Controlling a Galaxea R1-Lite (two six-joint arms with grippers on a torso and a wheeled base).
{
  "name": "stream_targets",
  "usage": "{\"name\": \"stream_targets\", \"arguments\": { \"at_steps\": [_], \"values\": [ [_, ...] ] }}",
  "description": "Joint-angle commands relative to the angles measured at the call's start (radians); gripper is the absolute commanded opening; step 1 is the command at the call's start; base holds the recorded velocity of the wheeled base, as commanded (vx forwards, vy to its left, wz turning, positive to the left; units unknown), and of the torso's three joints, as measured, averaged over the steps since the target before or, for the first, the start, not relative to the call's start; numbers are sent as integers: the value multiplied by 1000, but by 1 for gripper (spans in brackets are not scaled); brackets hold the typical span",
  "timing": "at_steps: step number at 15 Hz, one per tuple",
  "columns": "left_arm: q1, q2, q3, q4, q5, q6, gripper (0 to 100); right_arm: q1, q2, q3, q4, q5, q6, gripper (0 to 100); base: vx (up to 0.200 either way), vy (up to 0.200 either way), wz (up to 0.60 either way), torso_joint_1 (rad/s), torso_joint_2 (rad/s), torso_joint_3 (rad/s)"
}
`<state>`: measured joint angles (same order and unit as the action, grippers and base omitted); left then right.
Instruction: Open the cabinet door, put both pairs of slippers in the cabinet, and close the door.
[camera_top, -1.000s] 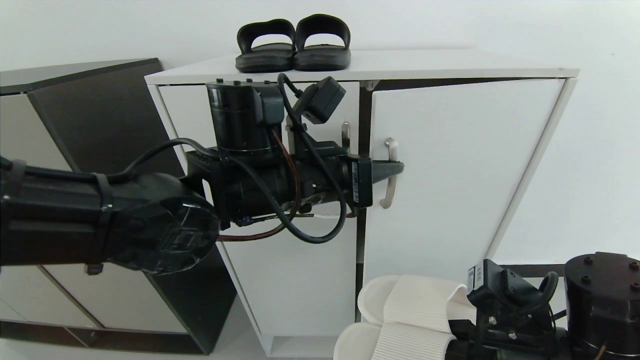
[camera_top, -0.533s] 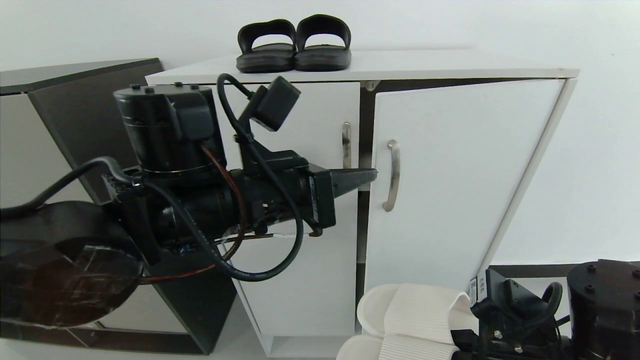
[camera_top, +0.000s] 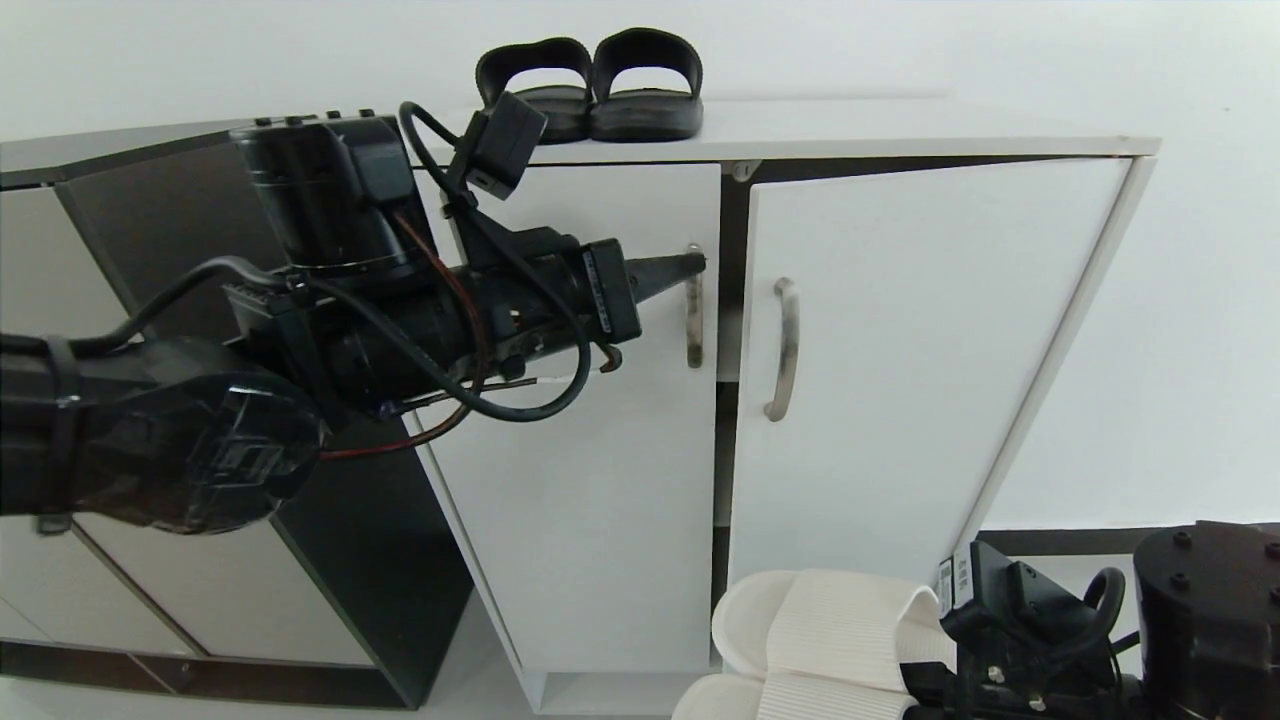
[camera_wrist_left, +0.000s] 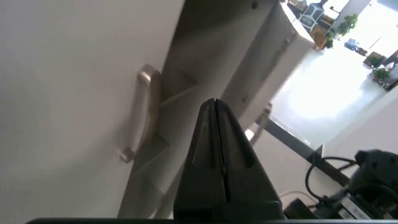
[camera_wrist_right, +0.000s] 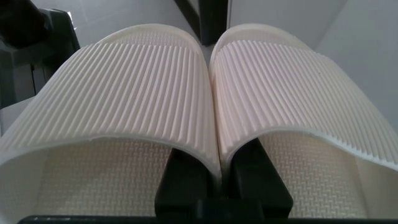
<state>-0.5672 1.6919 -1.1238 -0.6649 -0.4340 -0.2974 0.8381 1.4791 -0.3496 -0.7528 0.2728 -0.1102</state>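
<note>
Up and across goes the left gripper (camera_top: 690, 263): it's off the R door handle (camera_top: 785, 345) and its tip is now by the top of the L door handle (camera_top: 693, 310), fingers pressed together, nothing held. R door (camera_top: 920, 350) sits slightly ajar. Right gripper (camera_wrist_right: 221, 186) is low by the cabinet (camera_top: 900, 128) base, pinching the white slippers (camera_top: 820, 620) as a pair. Black slippers (camera_top: 588, 85) are on the cabinet top.

Left claw (camera_top: 692, 263), tips pressed together, sits right at the top end of the left door's handle (camera_top: 693, 325). The right door (camera_top: 900, 380) stands slightly ajar, with a dark gap between the two doors. Black slippers (camera_top: 590, 85) rest on the cabinet top (camera_top: 900, 125). White slippers (camera_top: 820, 635) sit low down, against the right claw (camera_top: 935, 670).
</note>
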Motion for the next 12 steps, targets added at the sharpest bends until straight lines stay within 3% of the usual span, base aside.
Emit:
{"name": "stream_targets", "arguments": {
  "at_steps": [1,3,11,12],
  "values": [
    [3,109,-106,4,0,0,0,1,1,0,0,0,0,0,0,0,0,0,0,0],
    [1,149,-174,25,0,-5,0,1,1,0,0,0,0,0,0,0,0,0,0,0],
    [-63,138,-177,31,5,-12,0,67,-19,-12,116,-4,6,0,0,0,0,0,0,0],
    [-79,134,-171,30,20,-11,0,67,-22,-12,118,-4,7,0,-200,0,0,7,2,-2]
  ]
}}
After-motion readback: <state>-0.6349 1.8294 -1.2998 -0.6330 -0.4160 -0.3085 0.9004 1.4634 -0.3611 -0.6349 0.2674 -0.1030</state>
